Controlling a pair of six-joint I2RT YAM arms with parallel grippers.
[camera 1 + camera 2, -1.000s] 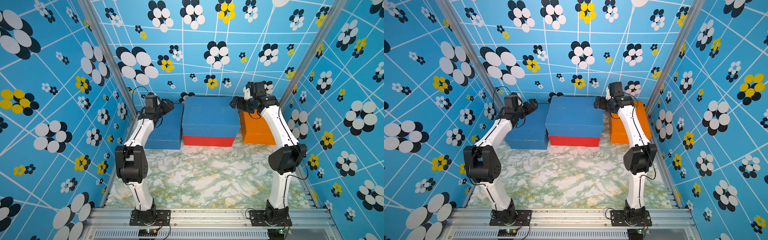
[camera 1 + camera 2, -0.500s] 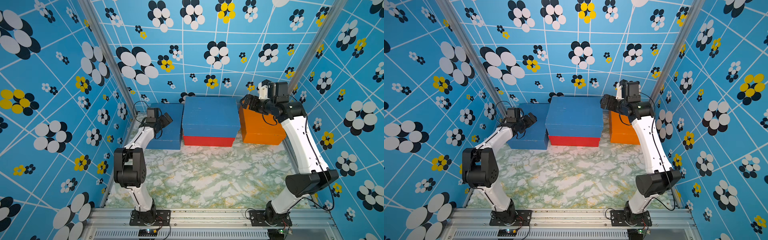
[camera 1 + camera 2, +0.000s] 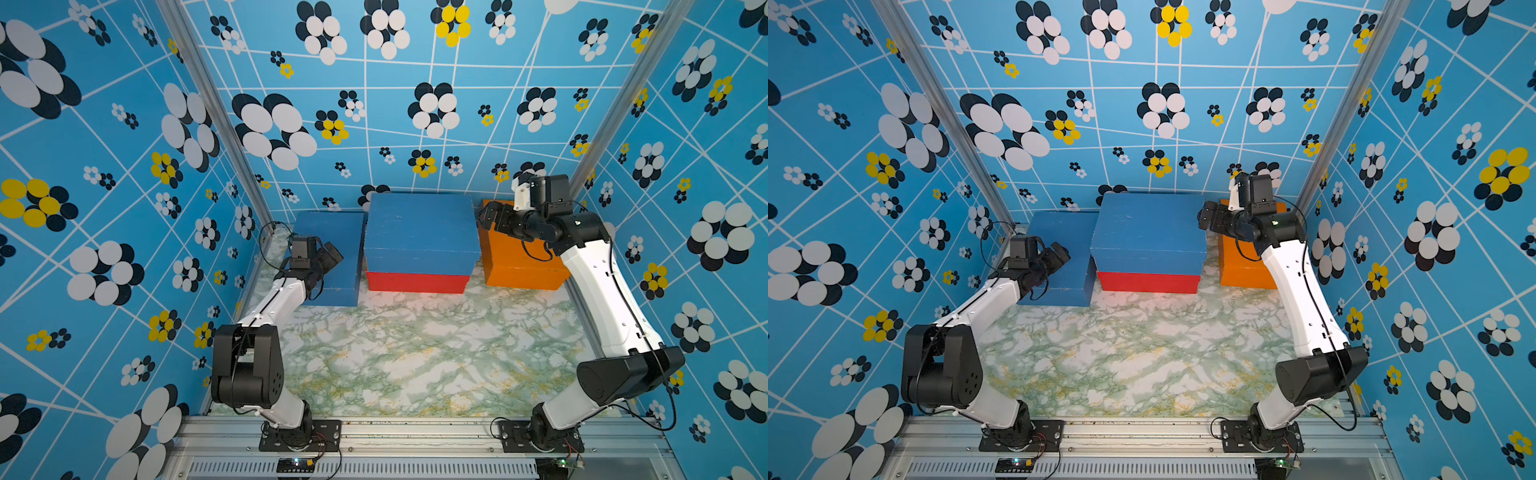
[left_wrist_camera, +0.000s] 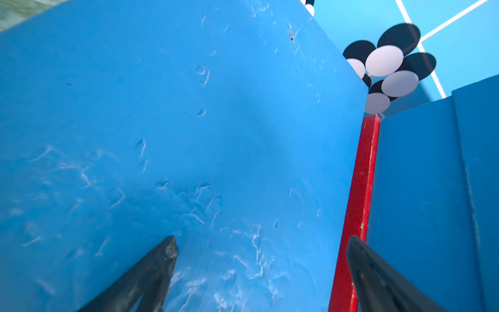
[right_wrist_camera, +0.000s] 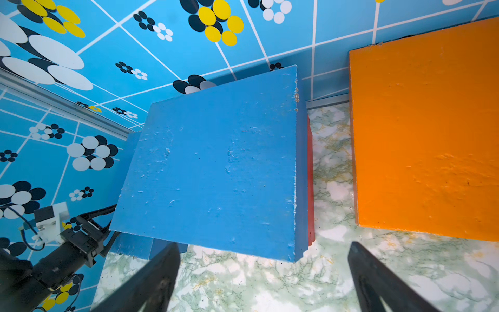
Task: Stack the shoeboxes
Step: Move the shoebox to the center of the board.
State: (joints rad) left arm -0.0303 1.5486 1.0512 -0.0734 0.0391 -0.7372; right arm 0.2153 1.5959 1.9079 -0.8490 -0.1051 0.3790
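**A:** Where did the shoeboxes stand?

**B:** The upper blue shoebox (image 3: 419, 226) lay flat on the red shoebox (image 3: 415, 282). Together they made a stack of two at the back middle of the marble-patterned table (image 3: 415, 353), close to the flowered back wall (image 3: 415, 124). The red one showed only as a strip beneath the blue.

**A:** And the other two?

**B:** Both sat singly on the table. The low blue shoebox (image 3: 332, 232) was just beside the stack on the robot's left, and in the left wrist view its lid edge ran close along the red box's side. The orange shoebox (image 3: 519, 266) was on the right, with a strip of bare table between it and the stack.

**A:** Was anything in them?

**B:** All four had their lids on, so their insides were hidden.

**A:** What about the grippers?

**B:** The left gripper (image 3: 334, 255) hung over the low blue shoebox's lid, near the edge facing the stack. Its jaws were spread wide and gripped nothing, and I couldn't tell whether the fingers (image 4: 162, 259) touched the lid. The right gripper (image 3: 490, 218) was higher, above the gap between the stack and the orange shoebox. Its jaws were also wide apart and empty.
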